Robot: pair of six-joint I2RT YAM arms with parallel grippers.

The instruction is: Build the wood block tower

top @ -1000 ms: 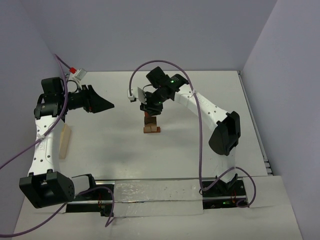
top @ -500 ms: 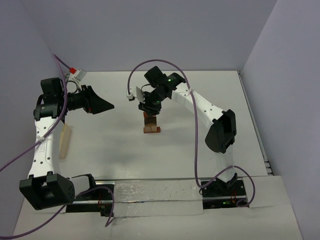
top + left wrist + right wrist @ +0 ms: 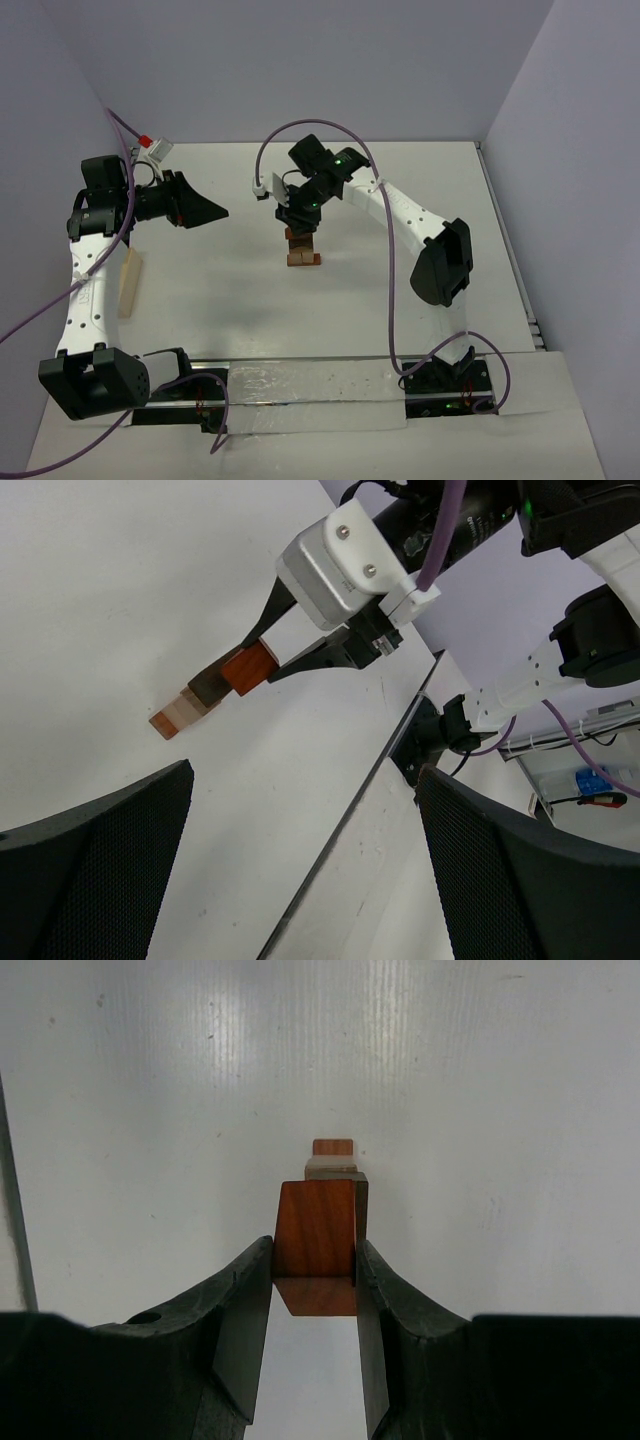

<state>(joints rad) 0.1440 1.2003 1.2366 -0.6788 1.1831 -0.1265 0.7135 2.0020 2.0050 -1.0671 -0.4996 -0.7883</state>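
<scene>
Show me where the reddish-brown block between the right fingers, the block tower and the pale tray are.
reddish-brown block point(image 3: 315, 1228): right wrist view, its front face.
wood block tower point(image 3: 300, 258): top external view, its base blocks.
pale tray point(image 3: 129, 285): top external view, its long rim.

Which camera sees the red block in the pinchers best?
The right wrist view: the reddish-brown block fills the middle, clamped by the right gripper. The left wrist view shows it small, from the side. From the top view the gripper mostly hides it.
</scene>
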